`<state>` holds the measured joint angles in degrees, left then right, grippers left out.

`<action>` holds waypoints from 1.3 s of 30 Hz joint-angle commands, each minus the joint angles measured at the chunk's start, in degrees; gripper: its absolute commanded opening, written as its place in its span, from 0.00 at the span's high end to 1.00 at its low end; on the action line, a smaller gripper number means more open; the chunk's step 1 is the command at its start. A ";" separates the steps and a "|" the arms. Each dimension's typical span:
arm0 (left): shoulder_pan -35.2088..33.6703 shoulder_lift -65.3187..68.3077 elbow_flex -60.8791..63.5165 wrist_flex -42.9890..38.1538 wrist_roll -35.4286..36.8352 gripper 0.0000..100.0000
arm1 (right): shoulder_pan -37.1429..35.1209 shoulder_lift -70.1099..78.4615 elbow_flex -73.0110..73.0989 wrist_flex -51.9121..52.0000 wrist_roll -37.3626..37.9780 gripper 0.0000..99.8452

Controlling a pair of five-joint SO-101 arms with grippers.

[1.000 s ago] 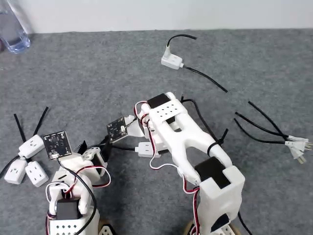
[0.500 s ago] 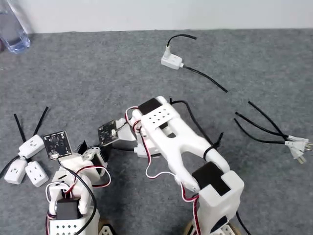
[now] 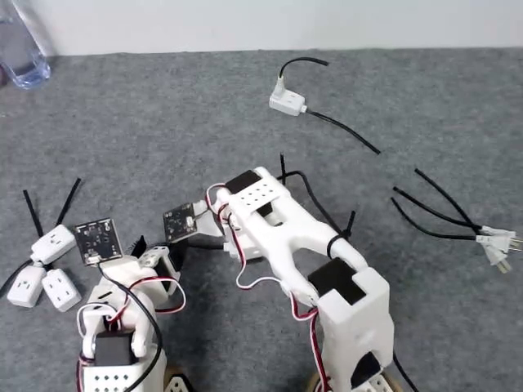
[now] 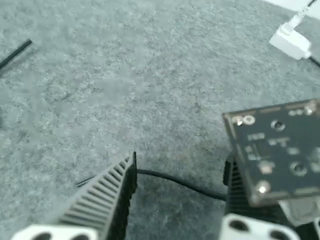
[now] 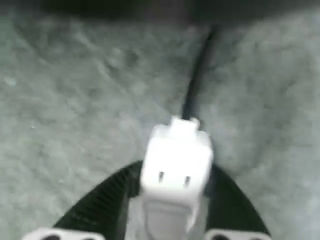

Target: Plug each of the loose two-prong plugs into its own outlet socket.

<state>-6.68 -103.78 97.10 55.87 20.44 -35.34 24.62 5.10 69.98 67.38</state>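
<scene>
Grey carpet (image 3: 147,139) covers the work surface, bounded by a white wall (image 3: 270,24) along the top edge of the high view, with a clear bottle (image 3: 20,45) at the upper left corner. The right arm (image 3: 286,229) extends from the lower centre of the high view toward the middle of the frame. The right gripper (image 5: 172,192) is clamped on a white outlet socket (image 5: 176,167). Both black fingers (image 5: 112,197) press against the socket's sides, its two slots face the wrist camera, and its black cord (image 5: 197,82) runs away across the carpet. The left arm (image 3: 122,327) sits at the lower left. The left gripper (image 4: 177,187) has its jaws spread and grips nothing, and a black cable (image 4: 175,181) lies on the carpet between them. A circuit board (image 4: 280,150) on the right arm sits just beside it. Three outlet sockets (image 3: 42,273) are grouped at the left edge of the high view. The loose two-prong plugs (image 3: 497,243) lie at the right edge, well apart from both arms. One socket with a plug inserted (image 3: 286,100) rests at the upper centre.
</scene>
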 commanded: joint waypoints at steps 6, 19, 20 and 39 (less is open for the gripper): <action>0.18 -0.26 -0.75 -0.09 -0.18 0.73 | 6.37 -2.59 -7.03 2.24 -0.44 0.99; 0.18 -0.26 -0.75 -0.09 -0.18 0.73 | 6.55 -13.32 -15.12 2.07 -7.03 0.99; 0.18 -0.26 -0.75 -0.09 -0.18 0.73 | 7.34 -12.97 -16.44 1.63 -7.38 0.99; 0.18 -0.26 -0.75 0.00 -0.18 0.73 | 20.88 -0.04 -17.67 -36.79 -8.79 0.99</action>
<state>-6.77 -103.78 97.10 55.87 20.44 -15.65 24.88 -8.97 37.19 57.54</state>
